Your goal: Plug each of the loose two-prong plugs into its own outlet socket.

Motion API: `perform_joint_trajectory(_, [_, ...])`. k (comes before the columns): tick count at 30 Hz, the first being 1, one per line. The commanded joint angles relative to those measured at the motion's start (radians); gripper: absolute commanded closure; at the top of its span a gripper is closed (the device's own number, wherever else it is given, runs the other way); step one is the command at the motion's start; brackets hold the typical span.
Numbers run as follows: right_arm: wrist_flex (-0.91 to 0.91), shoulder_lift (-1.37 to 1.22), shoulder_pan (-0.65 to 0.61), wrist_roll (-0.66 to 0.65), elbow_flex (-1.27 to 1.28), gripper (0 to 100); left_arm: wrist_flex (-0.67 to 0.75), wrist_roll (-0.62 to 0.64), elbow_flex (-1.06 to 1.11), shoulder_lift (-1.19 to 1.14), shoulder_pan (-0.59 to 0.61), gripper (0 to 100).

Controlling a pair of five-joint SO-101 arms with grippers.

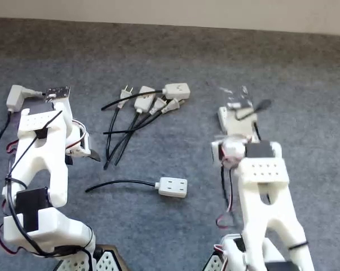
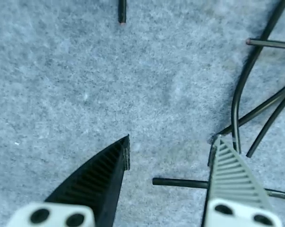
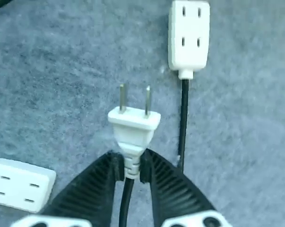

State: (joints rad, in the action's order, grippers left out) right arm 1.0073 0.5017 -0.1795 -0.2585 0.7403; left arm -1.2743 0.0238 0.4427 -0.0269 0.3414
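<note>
Progress: early. Only one plug seen seated, in the socket at the far left, though the high view is too coarse around the bundle to be sure.

- Right pincer (image 3: 131, 161) was clenched on the neck of a white two-prong plug (image 3: 133, 120). Prongs pointed away from the arm, plug clear of the bench (image 1: 282, 62).
- An outlet socket (image 3: 188, 35) lay beyond it, off to one side of the prong line and apart from it. A second socket block (image 3: 19, 184) sat near the pincer's flank.
- Left pincer (image 2: 172, 142) was released, jaws wide and low over bare felt. One black cord (image 2: 180, 182) crossed btwn the fingers; more cords ran just beside the pale finger.
- Plug bundle (image 1: 147, 101) lay mid-bench w/ a socket (image 1: 177, 89) touching its far end. A lone socket (image 1: 172, 186) lay nearer the arms.

Left to do, by my read: every plug but the one seated at the far left.

Room: open felt all round the lone socket, and the far bench edge was well apart. Tangled cords crowded the left side, a snag risk.
</note>
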Motion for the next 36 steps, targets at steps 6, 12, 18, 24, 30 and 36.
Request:
perform_joint_trajectory(6, [0.007, -0.341, -0.188, -0.327, -0.082, 99.4, 0.012, 0.011, -0.004, 0.039, -0.001, 72])
perform_joint_trajectory(12, [-0.156, -0.337, -0.174, -0.201, 0.039, 99.3, 0.012, 0.011, 0.012, 0.039, -0.021, 72])
perform_joint_trajectory(18, [-0.254, -0.214, -0.136, -0.15, 0.22, 99.3, 0.044, 0.011, 0.022, 0.039, -0.021, 72])
perform_joint_trajectory(24, [-0.252, -0.183, -0.07, -0.14, 0.249, 99.2, 0.055, 0.011, 0.024, 0.039, -0.031, 72])
perform_joint_trajectory(30, [-0.246, -0.18, -0.099, -0.054, 0.268, 99.1, 0.051, 0.011, 0.025, 0.039, -0.044, 72])
perform_joint_trajectory(36, [-0.226, -0.182, -0.093, -0.029, 0.269, 85.8, 0.057, 0.011, 0.048, 0.039, -0.042, 72])
